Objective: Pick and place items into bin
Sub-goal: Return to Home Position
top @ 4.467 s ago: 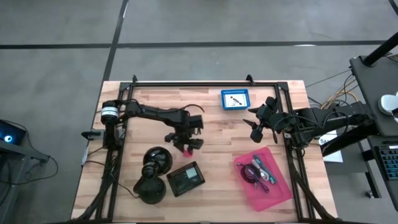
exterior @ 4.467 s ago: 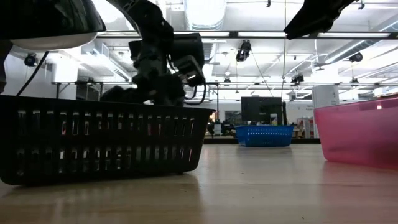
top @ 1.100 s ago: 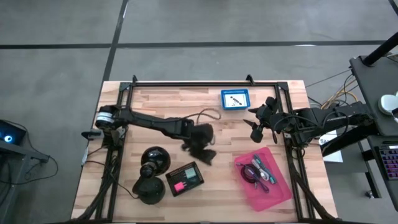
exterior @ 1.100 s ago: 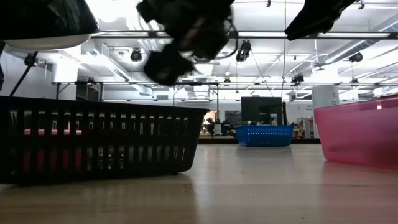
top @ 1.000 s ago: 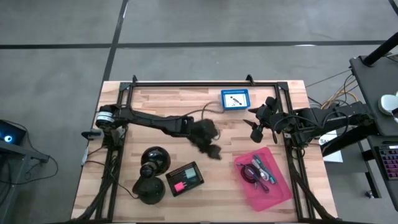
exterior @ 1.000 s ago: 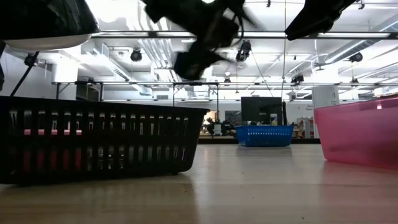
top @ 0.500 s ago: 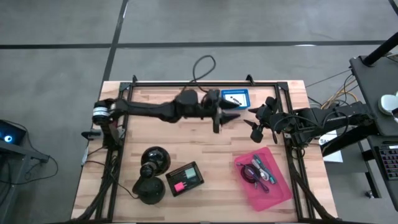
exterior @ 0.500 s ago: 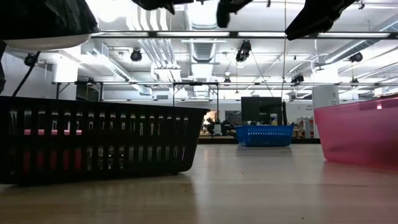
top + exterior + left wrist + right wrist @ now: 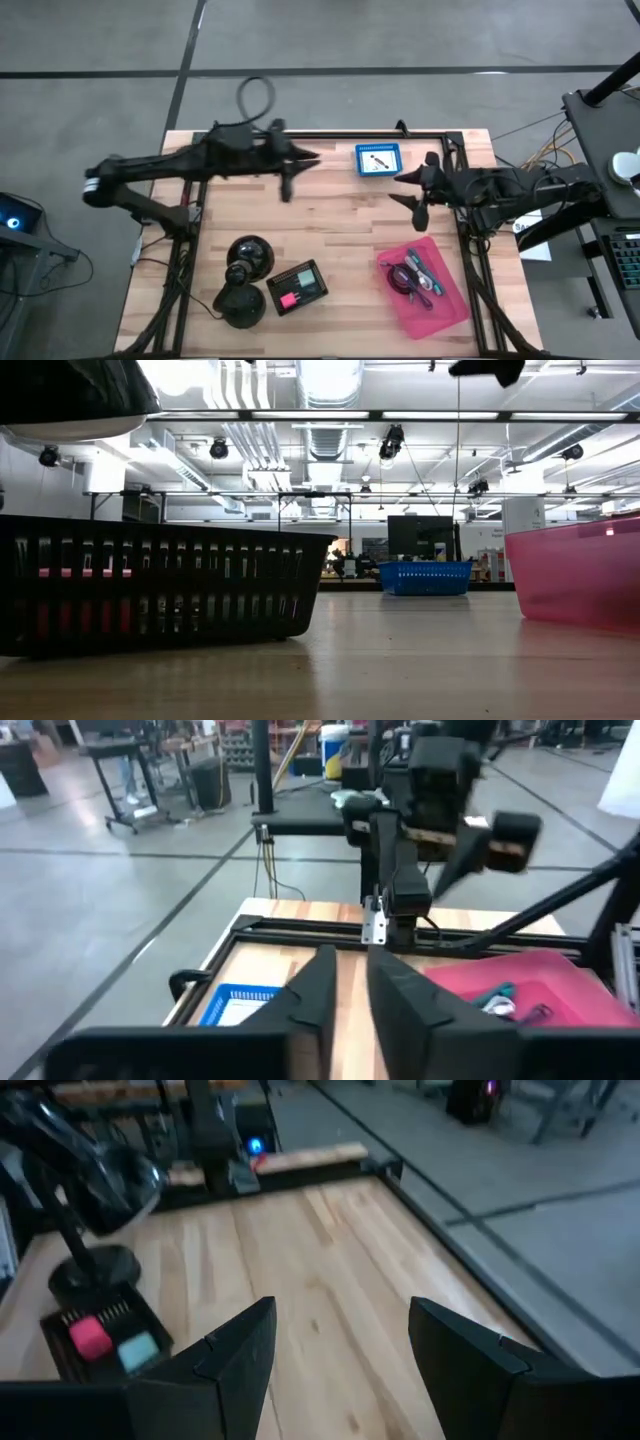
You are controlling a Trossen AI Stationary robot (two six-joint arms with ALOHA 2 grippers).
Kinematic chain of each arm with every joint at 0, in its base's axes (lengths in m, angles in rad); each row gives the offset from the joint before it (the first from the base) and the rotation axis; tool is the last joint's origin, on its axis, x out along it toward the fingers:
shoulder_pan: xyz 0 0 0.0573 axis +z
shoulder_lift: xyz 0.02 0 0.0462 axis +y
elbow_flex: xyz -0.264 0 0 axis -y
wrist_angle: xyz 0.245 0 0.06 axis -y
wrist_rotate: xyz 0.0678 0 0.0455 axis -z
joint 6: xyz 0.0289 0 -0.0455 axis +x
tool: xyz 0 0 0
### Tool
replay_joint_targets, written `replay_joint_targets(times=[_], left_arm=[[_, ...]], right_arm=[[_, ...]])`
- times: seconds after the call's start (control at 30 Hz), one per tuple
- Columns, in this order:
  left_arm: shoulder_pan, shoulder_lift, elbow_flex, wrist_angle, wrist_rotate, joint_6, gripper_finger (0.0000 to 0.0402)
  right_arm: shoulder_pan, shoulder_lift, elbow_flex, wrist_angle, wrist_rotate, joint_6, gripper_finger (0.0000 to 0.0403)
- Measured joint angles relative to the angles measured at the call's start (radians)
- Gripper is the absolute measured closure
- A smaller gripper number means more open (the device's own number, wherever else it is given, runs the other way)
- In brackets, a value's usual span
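Pale slatted wood counter (image 9: 340, 230), grey concrete floor around it, a ducted workshop hall behind. Three bins: the black bin (image 9: 160, 595) near the front edge holds one pink block (image 9: 92, 1335) and one pale teal cube (image 9: 138, 1348); the pink bin (image 9: 570, 575) at the front right corner holds a teal-handled tool (image 9: 415, 262) and a coiled black cable (image 9: 402, 279); the blue bin (image 9: 425, 577) at the back edge holds a white packet (image 9: 378, 161). Left pincer (image 9: 350, 980) above the back left, almost pressed together, empty; right pincer (image 9: 345, 1340) by the right edge, about half open

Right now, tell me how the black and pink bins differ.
The black bin is smaller, with slotted walls; the pink bin is larger, with solid walls. The black bin holds a pink block and a teal block; the pink bin a coiled cable and teal-handled tool. Both sit on the table.
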Motion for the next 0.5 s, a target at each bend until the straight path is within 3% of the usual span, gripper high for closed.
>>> replay_joint_targets(times=[0.17,0.5], left_arm=[[0.000,-0.221,-0.194,-0.006,0.000,-0.012,0.0398],[0.000,-0.673,-0.648,0.032,-0.002,-0.043,0.0394]], right_arm=[[0.000,0.000,0.056,0.026,0.007,-0.030,0.0188],[0.001,0.032,0.106,0.034,0.008,-0.094,0.0188]])
